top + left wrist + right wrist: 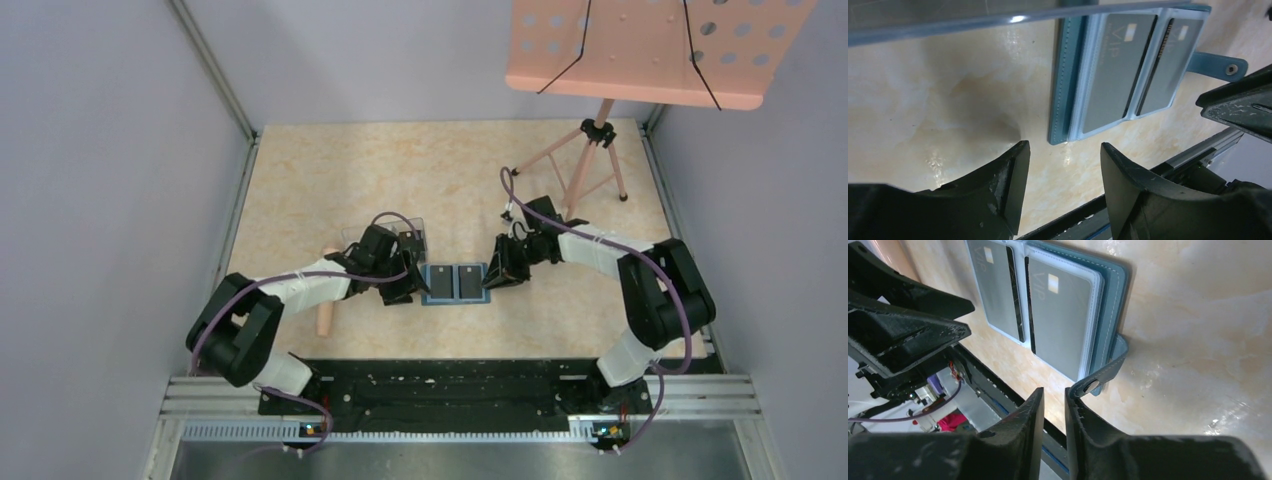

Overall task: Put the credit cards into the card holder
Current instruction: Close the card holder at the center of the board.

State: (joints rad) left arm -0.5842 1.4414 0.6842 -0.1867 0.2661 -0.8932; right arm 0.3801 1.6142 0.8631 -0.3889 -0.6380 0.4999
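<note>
1. The card holder [1062, 80] lies open and flat on the counter [330, 180], at the centre of the top view, between the two arms.
2. Two credit cards [1118, 75] sit side by side in its clear inner sleeves, one on each half, with "VIP" lettering showing on them.
3. A snap tab [1098, 382] sticks out from the holder's right edge in the top view. In the right wrist view it curls up off the counter.
4. The right hand [1053, 392] is low, just beside that edge. Its fingers [1083, 410] are nearly together with a narrow gap between them and nothing in the gap. The tab's end lies against the tip of one finger.
5. The left hand [1063, 155] is just beside the holder's left edge. Its fingers [1008, 180] stand well apart and hold nothing, with bare counter between them.
6. A clear plastic box [412, 240] stands just above the left hand in the top view.
7. A pale wooden rod [327, 305] lies further left, partly under the left arm.
8. At the upper right of the top view, a pink perforated panel [650, 50] stands on a tripod [590, 165].
</note>
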